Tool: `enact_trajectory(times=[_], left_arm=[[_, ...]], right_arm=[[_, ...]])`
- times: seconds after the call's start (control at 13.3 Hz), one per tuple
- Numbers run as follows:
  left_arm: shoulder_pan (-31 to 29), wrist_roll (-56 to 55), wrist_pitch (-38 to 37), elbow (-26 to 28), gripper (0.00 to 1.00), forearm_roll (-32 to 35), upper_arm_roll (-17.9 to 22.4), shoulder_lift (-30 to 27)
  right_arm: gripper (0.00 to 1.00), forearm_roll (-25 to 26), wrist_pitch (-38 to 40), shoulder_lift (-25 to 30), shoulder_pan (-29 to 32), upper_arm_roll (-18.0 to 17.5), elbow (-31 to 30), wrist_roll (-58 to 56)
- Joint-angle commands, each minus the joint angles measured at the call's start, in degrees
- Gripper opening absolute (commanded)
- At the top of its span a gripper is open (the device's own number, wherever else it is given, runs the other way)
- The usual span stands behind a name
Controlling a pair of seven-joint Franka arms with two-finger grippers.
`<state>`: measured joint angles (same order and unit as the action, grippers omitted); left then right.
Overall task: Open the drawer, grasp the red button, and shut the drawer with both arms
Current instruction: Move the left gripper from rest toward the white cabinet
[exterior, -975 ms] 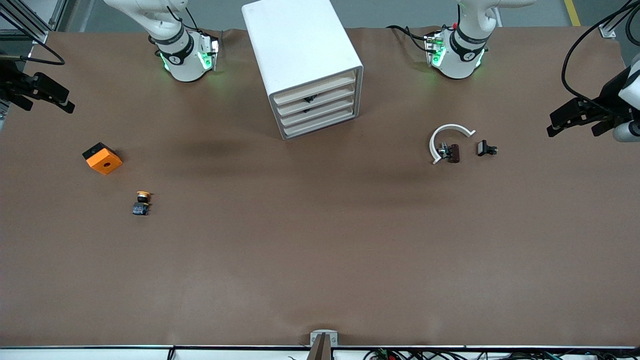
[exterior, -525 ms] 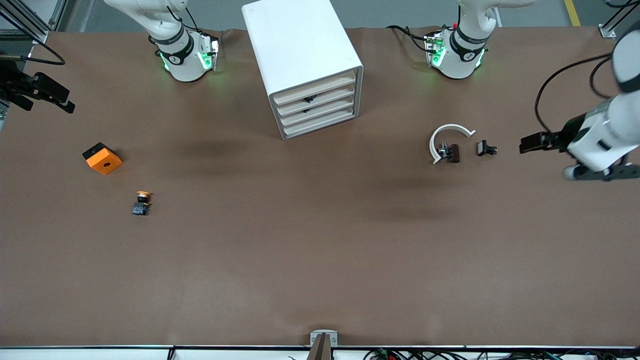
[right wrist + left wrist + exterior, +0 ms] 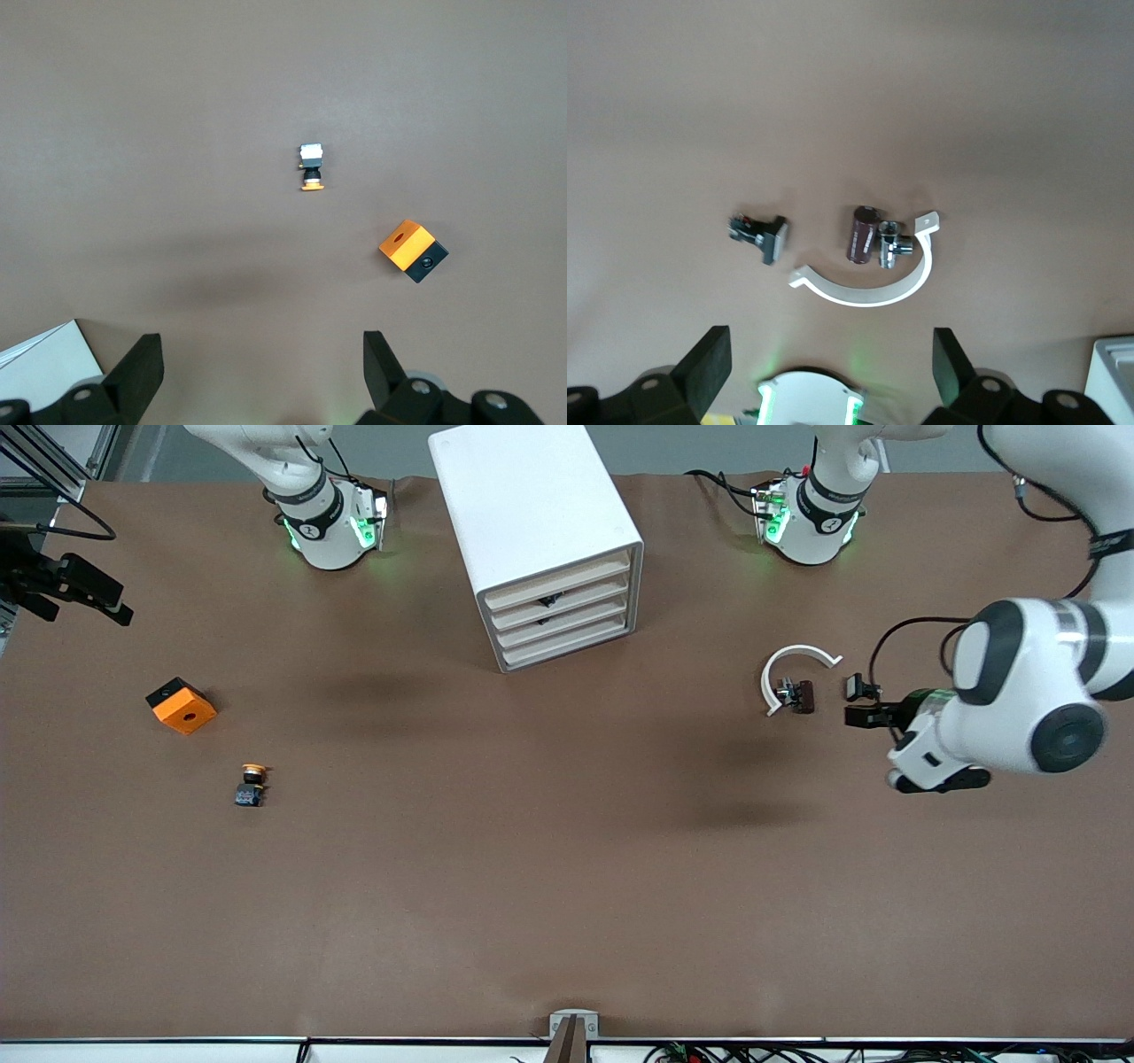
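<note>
The white cabinet (image 3: 532,522) stands between the arms' bases with its four cream-fronted drawers (image 3: 560,615) all shut. The red-capped button is out of view. Something dark shows in the gaps between the upper drawer fronts. My left gripper (image 3: 861,716) is open and empty in the air, over the table next to a small black part (image 3: 859,687). In the left wrist view (image 3: 830,372) its fingers (image 3: 709,363) stand wide apart. My right gripper (image 3: 89,602) waits open and empty over the table edge at the right arm's end. It also shows in the right wrist view (image 3: 261,372).
A white curved bracket (image 3: 793,664), a dark cylinder (image 3: 803,696) and a metal fitting (image 3: 891,246) lie near the left gripper. A yellow-orange-capped button (image 3: 252,784) and an orange cube (image 3: 181,705) lie toward the right arm's end. The cabinet's corner shows in the left wrist view (image 3: 1112,363).
My left arm has swung in from the table's end toward the small parts, and its gripper is now beside the small black part. The right arm has not moved.
</note>
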<state>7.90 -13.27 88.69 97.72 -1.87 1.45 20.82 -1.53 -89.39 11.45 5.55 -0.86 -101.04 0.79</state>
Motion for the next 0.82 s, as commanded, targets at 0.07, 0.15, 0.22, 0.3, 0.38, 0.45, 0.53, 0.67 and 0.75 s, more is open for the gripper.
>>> enact_trajectory(times=[0.07,0.15,0.22,0.3,0.38,0.45,0.53,0.67,0.75], left_arm=[[2.21,-15.77,-0.98,-0.25,1.00,-0.68,-3.28,2.72],[2.38,-22.35,-0.98,-0.60,1.00,-0.68,-4.86,4.39],[2.30,-29.64,-1.07,-0.87,1.00,-0.77,-7.23,6.14],[2.21,-36.59,-1.15,-1.48,1.00,-1.03,-9.60,7.81],[1.86,-44.05,-1.76,-2.01,1.00,-4.34,-11.02,9.40],[1.60,-50.65,-2.03,-2.27,1.00,-9.16,-11.38,10.37],[1.59,-56.55,-3.08,-2.71,1.00,-13.47,-11.38,11.51],[2.20,-64.92,-6.67,-5.25,1.00,-17.54,-11.90,14.15],[2.21,-68.87,-7.47,-6.13,1.00,-19.47,-12.52,15.20]], right_arm=[[1.00,-0.23,0.44,0.59,0.25,-0.20,0.15,0.17],[1.00,-0.23,0.44,0.50,0.25,-0.20,0.15,0.17],[1.00,-0.23,0.44,0.50,0.25,-0.20,0.15,0.17],[1.00,-0.23,0.44,0.50,0.25,-0.11,0.15,0.17],[1.00,-0.23,0.44,0.50,0.25,-0.11,0.15,0.17],[1.00,-0.23,0.44,0.50,0.25,-0.11,0.15,0.17],[1.00,-0.23,0.44,0.50,0.25,-0.11,0.15,0.17],[1.00,-0.23,0.44,0.50,0.25,-0.11,0.15,0.17],[1.00,-0.23,0.44,0.50,0.25,-0.11,0.15,0.17]])
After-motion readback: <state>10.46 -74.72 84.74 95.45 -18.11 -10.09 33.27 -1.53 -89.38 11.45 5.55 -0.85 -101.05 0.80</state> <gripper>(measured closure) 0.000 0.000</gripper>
